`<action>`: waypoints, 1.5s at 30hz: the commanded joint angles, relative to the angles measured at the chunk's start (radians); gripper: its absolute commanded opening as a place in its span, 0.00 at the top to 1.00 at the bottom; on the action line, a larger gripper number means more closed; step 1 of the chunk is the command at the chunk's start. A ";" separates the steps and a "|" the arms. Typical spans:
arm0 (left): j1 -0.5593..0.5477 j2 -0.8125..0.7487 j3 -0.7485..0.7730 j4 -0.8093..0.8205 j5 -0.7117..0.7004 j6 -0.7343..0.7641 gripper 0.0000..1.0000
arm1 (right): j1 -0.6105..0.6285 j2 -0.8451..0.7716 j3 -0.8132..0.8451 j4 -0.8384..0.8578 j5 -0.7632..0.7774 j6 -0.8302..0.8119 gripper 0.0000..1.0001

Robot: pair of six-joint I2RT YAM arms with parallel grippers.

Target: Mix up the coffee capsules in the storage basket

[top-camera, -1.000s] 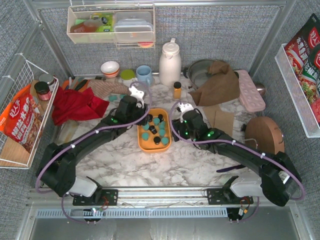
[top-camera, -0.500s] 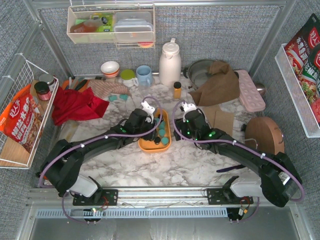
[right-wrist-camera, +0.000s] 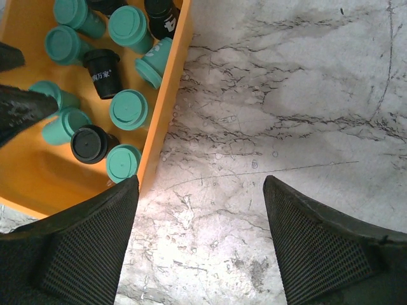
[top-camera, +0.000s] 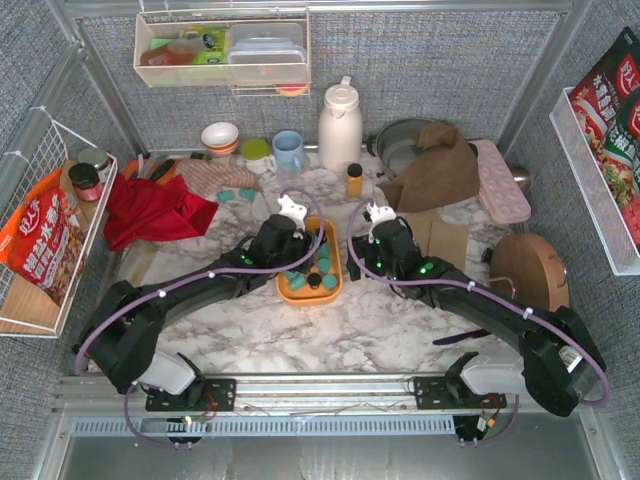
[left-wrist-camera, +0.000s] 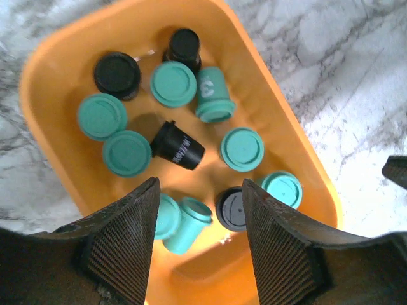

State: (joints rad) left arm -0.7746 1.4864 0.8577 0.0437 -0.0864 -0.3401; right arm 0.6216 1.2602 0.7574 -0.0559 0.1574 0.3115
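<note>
Left wrist view: the left tool (left-wrist-camera: pixel 198 190) hangs released, fingers apart and gripping nothing, over the orange storage basket (left-wrist-camera: pixel 280 133), where teal and black coffee capsules (left-wrist-camera: pixel 241 149) lie jumbled. The right tool (right-wrist-camera: pixel 200 184) gapes wide above the marble tabletop (right-wrist-camera: pixel 286 95), just right of the basket.

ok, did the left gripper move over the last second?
Yes. Left gripper went lower: it was already above the basket, and it's still above it. The basket hasn't shifted against the jug.
</note>
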 commanded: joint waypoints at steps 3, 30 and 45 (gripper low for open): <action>0.015 -0.055 0.022 0.036 -0.268 -0.018 0.32 | -0.003 -0.012 -0.004 0.021 0.008 0.006 0.16; 0.481 0.536 0.532 0.017 -0.293 -0.190 0.28 | -0.006 -0.022 -0.018 0.034 0.034 -0.018 0.15; 0.489 0.704 0.632 0.145 -0.296 -0.120 0.29 | -0.005 0.002 -0.004 0.027 0.015 -0.022 0.15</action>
State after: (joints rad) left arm -0.2913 2.1548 1.4433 0.1715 -0.3748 -0.4850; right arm 0.6155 1.2575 0.7414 -0.0460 0.1780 0.2924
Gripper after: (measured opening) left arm 0.706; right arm 0.850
